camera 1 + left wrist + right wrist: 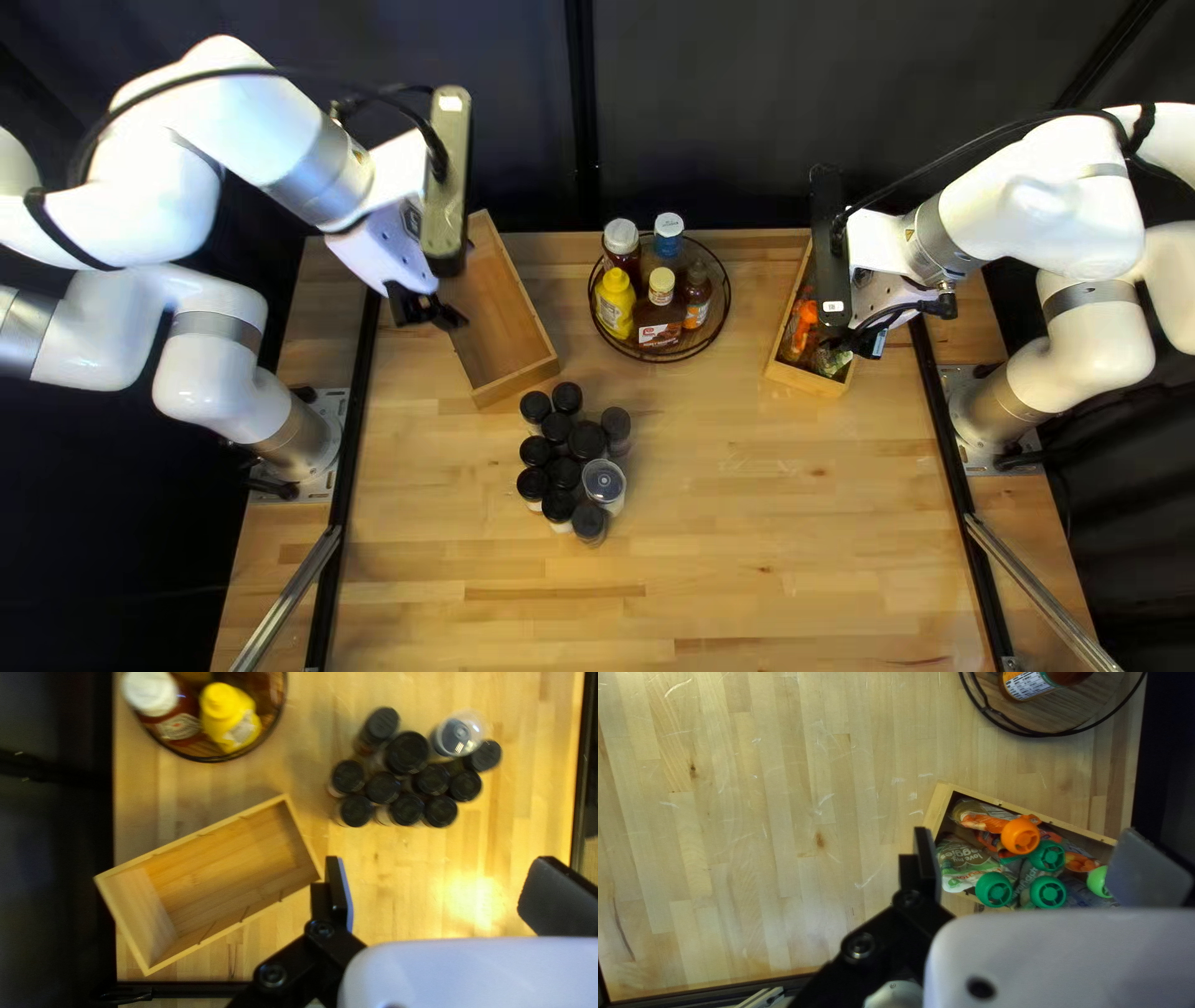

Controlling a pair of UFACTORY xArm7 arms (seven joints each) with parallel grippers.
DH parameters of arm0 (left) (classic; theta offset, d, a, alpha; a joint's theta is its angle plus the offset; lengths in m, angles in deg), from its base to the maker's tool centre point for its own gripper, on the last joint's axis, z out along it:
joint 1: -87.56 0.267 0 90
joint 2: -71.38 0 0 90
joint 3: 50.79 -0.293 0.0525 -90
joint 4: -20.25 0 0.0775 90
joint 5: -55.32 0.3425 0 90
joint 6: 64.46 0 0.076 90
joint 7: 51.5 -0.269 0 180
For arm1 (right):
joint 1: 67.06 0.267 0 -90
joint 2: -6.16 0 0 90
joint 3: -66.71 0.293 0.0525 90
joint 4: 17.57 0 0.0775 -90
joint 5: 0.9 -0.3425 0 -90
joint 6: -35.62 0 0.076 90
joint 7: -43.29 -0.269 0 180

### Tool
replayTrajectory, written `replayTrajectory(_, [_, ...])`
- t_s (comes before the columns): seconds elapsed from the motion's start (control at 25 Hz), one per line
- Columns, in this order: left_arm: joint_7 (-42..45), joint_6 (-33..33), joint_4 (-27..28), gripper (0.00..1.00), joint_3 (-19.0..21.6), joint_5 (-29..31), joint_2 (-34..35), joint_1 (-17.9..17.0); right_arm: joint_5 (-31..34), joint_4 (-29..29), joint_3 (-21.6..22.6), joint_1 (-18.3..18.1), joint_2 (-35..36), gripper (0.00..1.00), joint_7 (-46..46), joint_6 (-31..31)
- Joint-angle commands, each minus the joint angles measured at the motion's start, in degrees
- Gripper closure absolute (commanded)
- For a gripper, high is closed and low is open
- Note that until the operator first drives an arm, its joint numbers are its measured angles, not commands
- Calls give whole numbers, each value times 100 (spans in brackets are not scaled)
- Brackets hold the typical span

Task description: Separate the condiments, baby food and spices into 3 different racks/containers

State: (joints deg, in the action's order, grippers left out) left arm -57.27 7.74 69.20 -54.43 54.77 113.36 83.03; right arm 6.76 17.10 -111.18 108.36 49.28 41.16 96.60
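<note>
My left gripper (430,311) hangs by the left side of a bare wooden box (508,317); in the left wrist view the gripper (436,896) is open, nothing between its fingers. Black-capped spice jars (563,473) stand grouped on the table in front of that box. A round wire-rimmed rack (664,359) holds condiment bottles, including a yellow one (614,303). My right gripper (862,339) is over the right wooden box (809,377). In the right wrist view this gripper (1027,865) stands open above baby food pouches (971,865) with green and orange caps (1021,835).
Black rails run along the left (355,461) and right (959,461) of the wooden table (747,535). The round rack stands between the two boxes, near the dark curtain at the far edge.
</note>
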Motion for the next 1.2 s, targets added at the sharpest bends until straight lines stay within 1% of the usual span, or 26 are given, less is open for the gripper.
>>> replayTrajectory(0.04, [-257, 121, 359, 0, 313, -32, -726, -366, 0, 0, 0, 0, 0, 0, 0, 0])
replayTrajectory(0.16, [-373, 136, 563, 0, 550, 63, -1155, -529, 0, 0, 0, 0, 0, 0, 0, 0])
replayTrajectory(0.24, [-418, 37, 649, 0, 734, 189, -1457, -618, 0, 0, 0, 0, 0, 0, 0, 0])
replayTrajectory(0.32, [-434, -128, 644, 0, 891, 341, -1653, -676, 0, 0, 0, 0, 0, 0, 0, 0])
replayTrajectory(0.48, [-529, -482, 538, 0, 1065, 589, -1928, -749, 0, 0, 0, 0, 0, 0, 0, 0])
replayTrajectory(0.6, [-748, -822, 448, 0, 1046, 637, -2198, -778, 0, 0, 0, 0, 0, 0, 0, 0])
replayTrajectory(0.76, [-1128, -1202, 382, 0, 926, 571, -2532, -776, 0, 0, 0, 0, 0, 0, 0, 0])
replayTrajectory(1.0, [-1892, -1637, 564, 0, 716, 258, -3226, -771, 0, 0, 0, 0, 0, 0, 0, 0])
replayTrajectory(1.2, [-2349, -2067, 507, 0, 631, 40, -3557, -760, 0, 0, 0, 0, 0, 0, 0, 0])
